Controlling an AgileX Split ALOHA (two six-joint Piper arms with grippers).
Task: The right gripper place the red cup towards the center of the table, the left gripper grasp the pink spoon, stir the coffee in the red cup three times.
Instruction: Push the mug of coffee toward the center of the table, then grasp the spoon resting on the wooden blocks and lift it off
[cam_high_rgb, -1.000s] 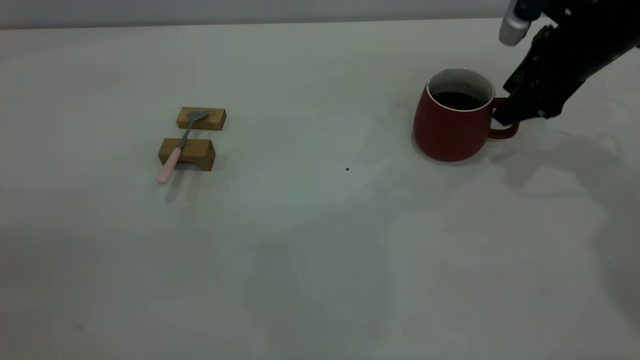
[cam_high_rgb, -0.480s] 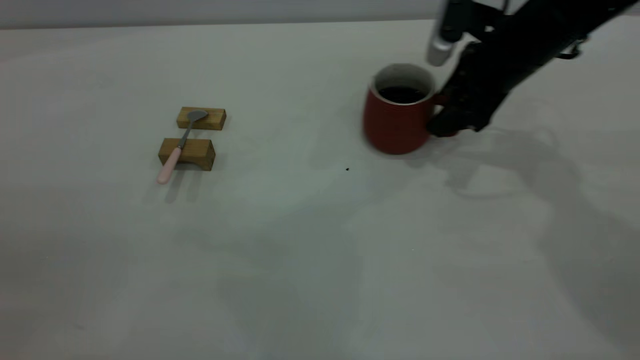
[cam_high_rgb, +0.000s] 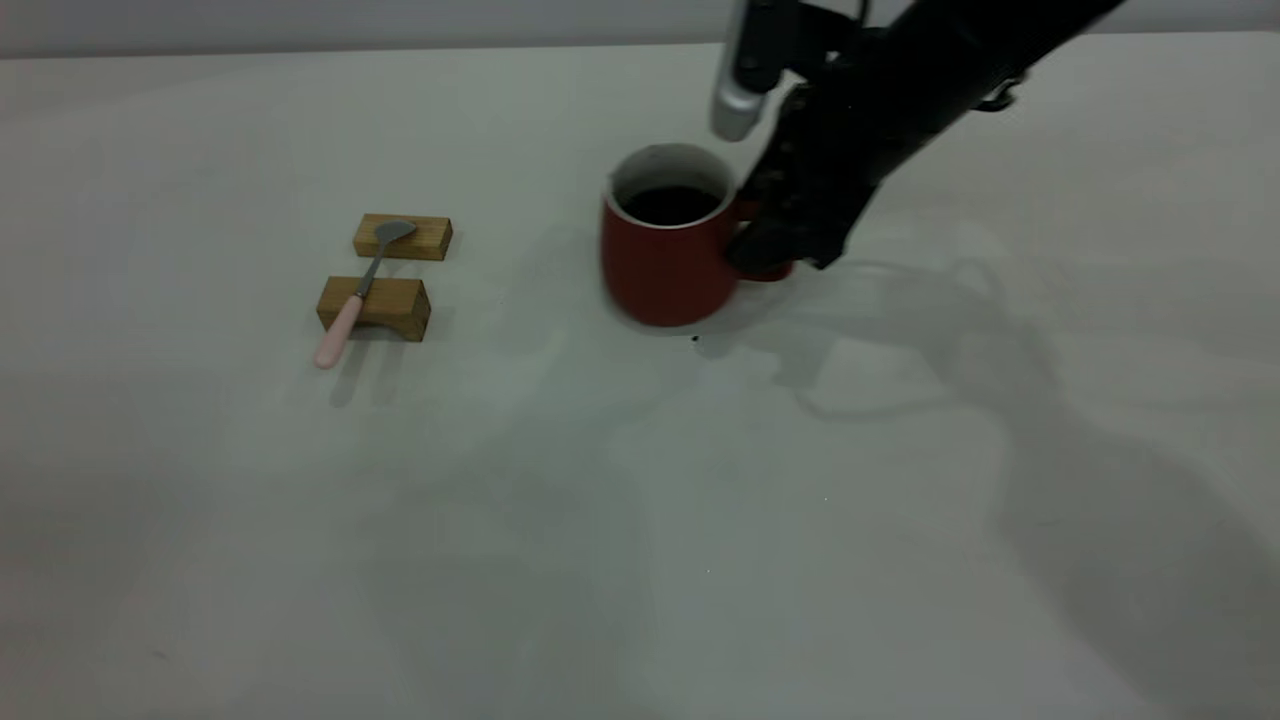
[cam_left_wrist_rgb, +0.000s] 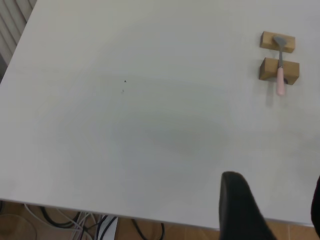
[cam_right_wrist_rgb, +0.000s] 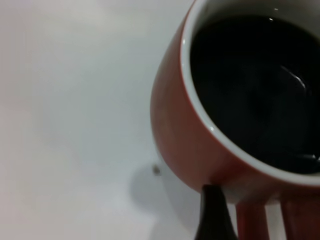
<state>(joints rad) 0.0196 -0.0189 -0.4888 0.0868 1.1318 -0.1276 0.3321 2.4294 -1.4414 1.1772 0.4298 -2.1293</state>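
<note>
The red cup (cam_high_rgb: 665, 265) stands near the middle of the table (cam_high_rgb: 640, 520), with dark coffee (cam_high_rgb: 672, 204) inside. My right gripper (cam_high_rgb: 765, 255) reaches in from the upper right and is shut on the cup's handle. The right wrist view shows one black finger (cam_right_wrist_rgb: 215, 217) beside the red handle (cam_right_wrist_rgb: 254, 222), under the cup's white rim. Far to the left, the pink spoon (cam_high_rgb: 340, 330) lies across two wooden blocks. My left gripper (cam_left_wrist_rgb: 276, 210) is open, hanging over the table's edge far from the spoon (cam_left_wrist_rgb: 280, 82); it is outside the exterior view.
Two small wooden blocks (cam_high_rgb: 430, 238) (cam_high_rgb: 400, 300) carry the spoon at the left. A tiny dark speck (cam_high_rgb: 695, 339) lies just in front of the cup. Cables (cam_left_wrist_rgb: 100, 225) hang below the table's edge in the left wrist view.
My right gripper has carried the red cup leftward, from the right side of the table to near its middle. The spoon and blocks have not moved.
</note>
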